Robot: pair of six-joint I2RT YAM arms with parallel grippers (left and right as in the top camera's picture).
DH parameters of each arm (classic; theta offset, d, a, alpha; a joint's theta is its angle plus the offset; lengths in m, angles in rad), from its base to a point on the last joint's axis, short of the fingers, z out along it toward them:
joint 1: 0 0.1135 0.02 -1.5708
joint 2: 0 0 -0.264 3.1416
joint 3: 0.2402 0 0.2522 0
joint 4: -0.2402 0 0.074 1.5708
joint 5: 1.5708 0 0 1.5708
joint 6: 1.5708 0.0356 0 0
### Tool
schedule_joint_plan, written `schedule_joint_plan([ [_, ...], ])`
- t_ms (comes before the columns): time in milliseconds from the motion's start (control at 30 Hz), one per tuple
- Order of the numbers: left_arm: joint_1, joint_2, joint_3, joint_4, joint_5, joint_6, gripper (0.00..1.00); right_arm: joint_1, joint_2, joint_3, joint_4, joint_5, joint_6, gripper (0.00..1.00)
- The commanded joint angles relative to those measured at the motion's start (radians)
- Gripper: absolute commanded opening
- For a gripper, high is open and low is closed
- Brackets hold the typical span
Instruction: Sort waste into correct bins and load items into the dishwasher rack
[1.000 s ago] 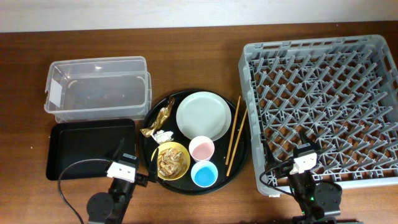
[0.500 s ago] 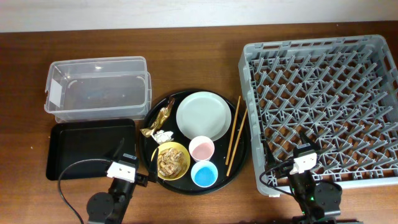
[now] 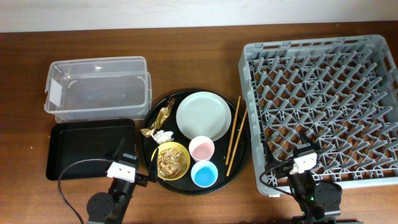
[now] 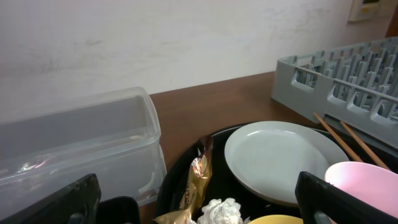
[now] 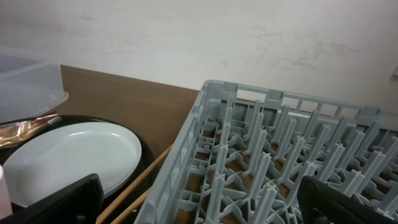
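Observation:
On the round black tray (image 3: 239,167) lie a pale plate (image 3: 201,116), a pink cup (image 3: 201,149), a blue cup (image 3: 204,174), a yellow bowl (image 3: 181,169) with brownish scraps (image 3: 168,162), a gold foil wrapper (image 3: 163,115), a white tissue (image 3: 163,136) and wooden chopsticks (image 3: 233,135). The clear tub (image 3: 98,89) and black rectangular tray (image 3: 90,148) sit to the left, the grey rack (image 3: 323,106) to the right. My left gripper (image 4: 198,208) is open and empty at the near table edge, facing the wrapper (image 4: 198,180) and tissue (image 4: 219,211). My right gripper (image 5: 199,202) is open and empty before the rack's near left corner (image 5: 186,155).
A pale wall runs behind the table. Black cables loop from both arm bases at the near edge (image 3: 68,180). Bare wooden tabletop (image 3: 199,62) lies beyond the round tray, between the tub and the rack.

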Motion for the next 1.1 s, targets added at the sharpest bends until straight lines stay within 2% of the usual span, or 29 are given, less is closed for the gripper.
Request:
schedule_joint_plan([
  [0,0.005,-0.005,-0.008,-0.001,-0.012,0.013,1.0,-0.006,-0.004,-0.006,-0.004,-0.005,0.004,0.98],
  [200,0.005,-0.005,-0.008,-0.001,-0.012,0.013,1.0,-0.006,-0.004,-0.006,-0.004,-0.005,0.004,0.98],
  [267,0.005,-0.005,-0.008,-0.009,-0.127,0.016,1.0,-0.006,-0.004,-0.006,-0.004,-0.005,0.004,0.98],
  [300,0.005,-0.005,-0.008,-0.015,-0.138,0.016,1.0,-0.006,-0.004,-0.006,-0.004,-0.005,0.004,0.98],
  [500,0.005,-0.005,-0.008,-0.014,-0.134,0.015,1.0,-0.006,-0.004,-0.006,-0.004,-0.006,0.004,0.98],
  [533,0.005,-0.005,-0.008,-0.008,-0.1,0.015,1.0,-0.006,-0.004,-0.006,-0.004,-0.006,0.004,0.98],
  [633,0.005,-0.006,-0.007,0.038,0.124,0.015,1.0,-0.006,-0.004,-0.006,0.014,-0.028,0.005,0.98],
  [700,0.005,-0.006,-0.002,0.117,0.203,-0.011,1.0,-0.006,-0.004,-0.001,0.014,-0.182,0.004,0.98],
  [733,0.005,-0.005,0.027,0.122,0.203,-0.077,1.0,-0.006,-0.004,0.019,0.008,-0.256,0.005,0.98],
  [800,0.005,0.008,0.146,0.023,0.197,-0.084,1.0,-0.006,-0.001,0.146,-0.092,-0.292,0.013,0.98],
  [867,0.005,0.12,0.369,-0.225,0.175,-0.083,1.0,-0.006,0.072,0.35,-0.271,-0.266,0.011,0.98],
  [900,0.005,0.227,0.493,-0.334,0.172,-0.084,1.0,-0.006,0.167,0.481,-0.387,-0.266,0.011,0.98],
  [967,0.005,0.388,0.667,-0.458,0.174,-0.084,1.0,-0.006,0.351,0.679,-0.569,-0.266,0.011,0.98],
  [1067,0.005,0.776,1.109,-0.812,0.211,-0.083,1.0,-0.006,0.714,1.037,-0.925,-0.271,0.012,0.98],
])
